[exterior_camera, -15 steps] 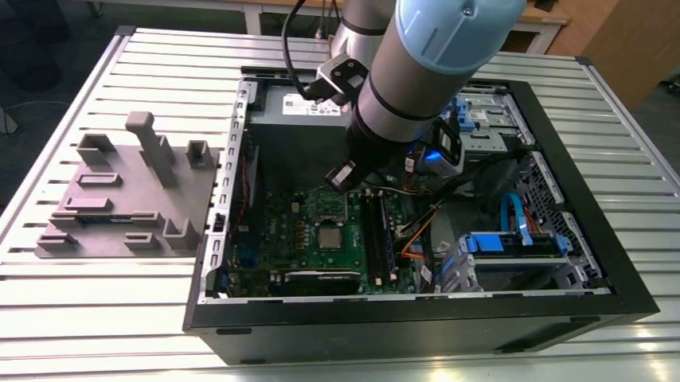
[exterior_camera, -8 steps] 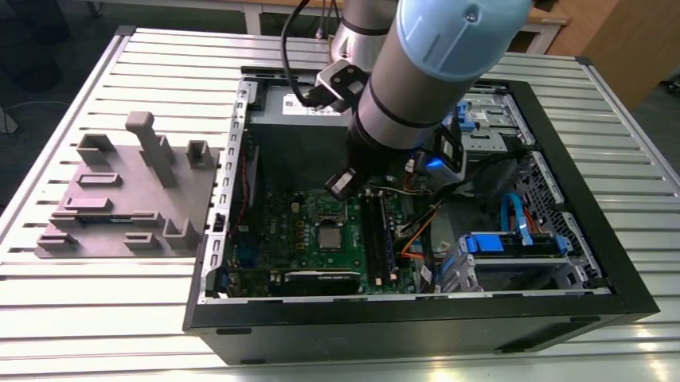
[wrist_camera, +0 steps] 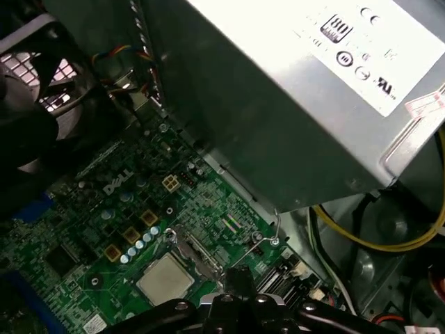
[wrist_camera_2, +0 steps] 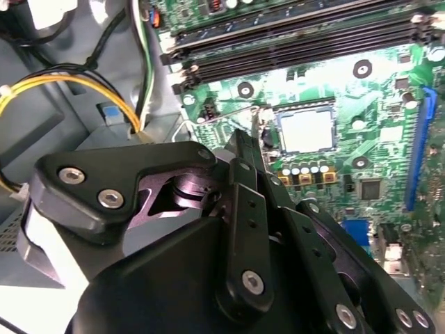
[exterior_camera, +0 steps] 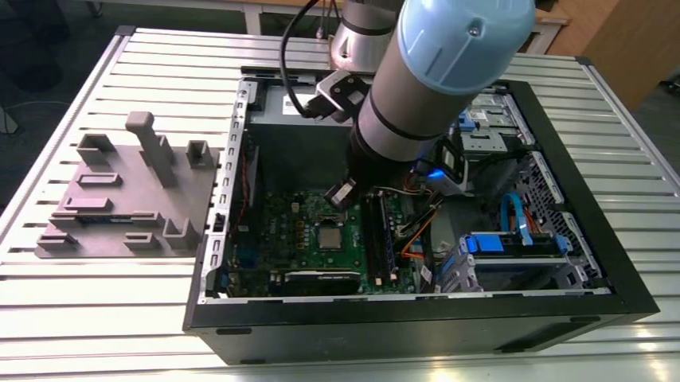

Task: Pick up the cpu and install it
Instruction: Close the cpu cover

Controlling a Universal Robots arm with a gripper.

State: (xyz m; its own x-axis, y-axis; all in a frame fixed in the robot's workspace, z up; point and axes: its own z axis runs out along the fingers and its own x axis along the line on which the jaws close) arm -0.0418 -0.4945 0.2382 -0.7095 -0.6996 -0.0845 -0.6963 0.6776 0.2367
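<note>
The cpu point(wrist_camera_2: 306, 130) lies flat in its socket on the green motherboard point(wrist_camera: 104, 209), silver top up, seen in both wrist views and in the exterior view point(exterior_camera: 330, 237). The gripper point(wrist_camera_2: 245, 149) hangs just above and beside it, fingers drawn close together with nothing between them; much of its linkage blocks the board nearby. The grey power supply point(wrist_camera: 292, 97) is cut off at the frame edge. The open computer case point(exterior_camera: 595, 263) rests on a slatted metal table point(exterior_camera: 64, 318), beside a grey fixture block point(exterior_camera: 127, 199).
</note>
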